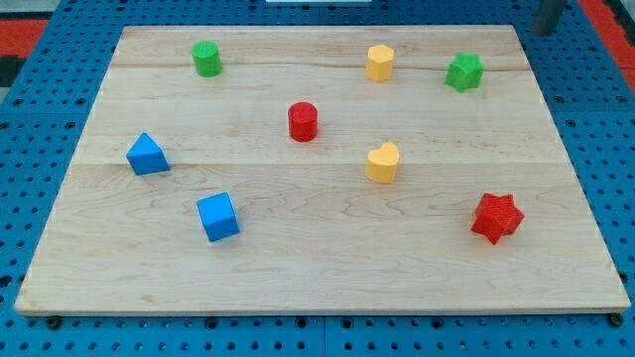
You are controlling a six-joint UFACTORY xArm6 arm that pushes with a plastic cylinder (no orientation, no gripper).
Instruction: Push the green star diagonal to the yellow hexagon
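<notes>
Green star sits near the tabletop's top-right edge, level with the yellow hexagon and just to its right, apart from it. A dark rod shows at the view's top right, beyond the board; its lower end looks hidden or blurred, so my tip cannot be placed exactly. No claw on this rig, so no open or closed state to note. Star lies down-left of the rod. Side-by-side now; likely needs a push toward the view's bottom.
</notes>
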